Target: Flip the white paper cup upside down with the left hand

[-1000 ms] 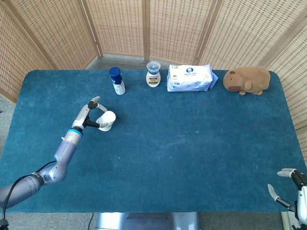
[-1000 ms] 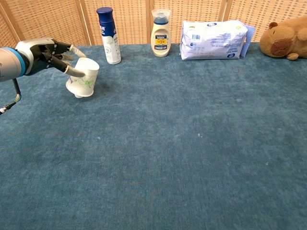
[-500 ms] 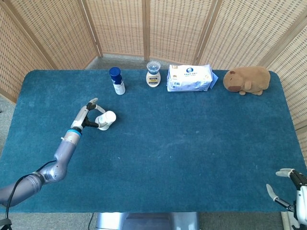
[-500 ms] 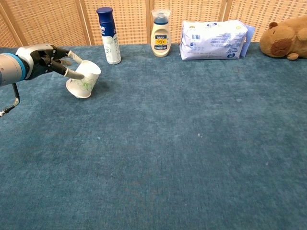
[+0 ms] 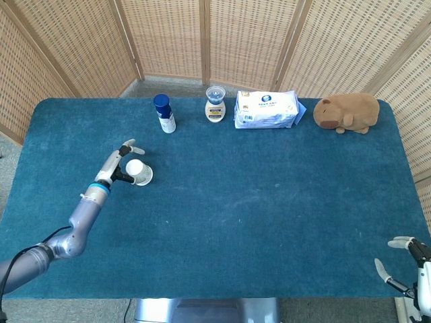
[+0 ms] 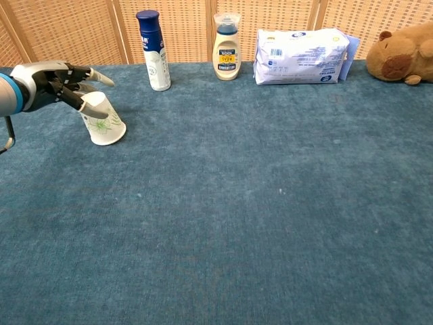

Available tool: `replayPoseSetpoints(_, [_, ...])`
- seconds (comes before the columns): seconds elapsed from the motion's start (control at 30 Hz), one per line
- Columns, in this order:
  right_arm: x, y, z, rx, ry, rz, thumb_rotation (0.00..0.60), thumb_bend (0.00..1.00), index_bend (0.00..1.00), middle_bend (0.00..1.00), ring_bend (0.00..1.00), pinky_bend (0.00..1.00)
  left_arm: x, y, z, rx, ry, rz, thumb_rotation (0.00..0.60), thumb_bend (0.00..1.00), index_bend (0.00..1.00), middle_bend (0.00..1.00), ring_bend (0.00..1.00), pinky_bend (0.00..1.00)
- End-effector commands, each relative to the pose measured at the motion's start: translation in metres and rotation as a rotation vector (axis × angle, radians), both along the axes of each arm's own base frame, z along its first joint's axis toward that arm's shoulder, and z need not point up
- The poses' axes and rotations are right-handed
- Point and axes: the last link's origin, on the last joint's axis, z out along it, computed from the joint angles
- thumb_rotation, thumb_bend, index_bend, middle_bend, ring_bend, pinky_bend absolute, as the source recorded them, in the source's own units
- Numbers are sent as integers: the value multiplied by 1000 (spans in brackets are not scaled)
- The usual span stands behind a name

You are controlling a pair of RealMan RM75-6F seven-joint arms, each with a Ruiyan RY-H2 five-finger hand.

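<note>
White paper cup is found inverted on the blue table, at the left side and near the front of the blue bottle. Its wide mouth is seated on the cloth and its narrow base is turned upward. The long axis is close to vertical, with the base leaning slightly toward the left hand. A faint green print is seen on its side.

The left hand is held at the cup's upper end, on its left side. The fingers are partly spread; one is extended over the base and another is laid against the upper wall. Contact with the cup is evident in the chest view, and the cup is being released. In the head view the hand is seen touching the cup.

The right hand is seen only at the lower right corner of the head view, off the table edge, with fingers apart and nothing in them.

Along the far edge a cream bottle, a wipes pack and a brown plush are lined up, well apart from the cup.
</note>
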Motion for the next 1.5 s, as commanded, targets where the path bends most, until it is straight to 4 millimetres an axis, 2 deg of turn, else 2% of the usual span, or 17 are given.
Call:
replayPoseSetpoints(0.03, [0,0,0,3,0,2,425,317,415,373,361,381,-2,-3,7,7,7,-3,600,133,209,2,0,49])
replayPoseSetpoints(0.2, [1,-2,-1,5,-5,12,423,317,416,373,361,381,-2,-7,23,29,-6,-11,600,124,110,0,0,49])
replayPoseSetpoints(0.43, [2,-5,-2,11,-8,29,421,317,415,373,361,378,-2,-26,50,40,71,-79,600,124,104,0,0,49])
replayPoseSetpoints(0.57, [4,-8,-2,22,-1,40,425,317,415,373,361,377,-3,-47,66,34,153,-130,600,135,104,0,0,49])
replayPoseSetpoints(0.8, [9,-14,-4,50,19,52,426,317,415,373,360,371,-10,-89,91,45,291,-178,600,166,104,0,0,49])
replayPoseSetpoints(1.03, [13,-19,-8,91,55,63,422,317,415,373,359,367,-25,-141,111,49,402,-186,600,175,105,0,0,49])
replayPoseSetpoints(1.23, [21,-25,-12,126,69,96,424,317,416,373,359,368,-32,-187,116,55,475,-212,600,175,104,0,0,49])
replayPoseSetpoints(1.5, [39,-33,-30,202,105,181,426,317,416,373,359,365,-33,-251,123,79,533,-242,600,175,104,0,0,49])
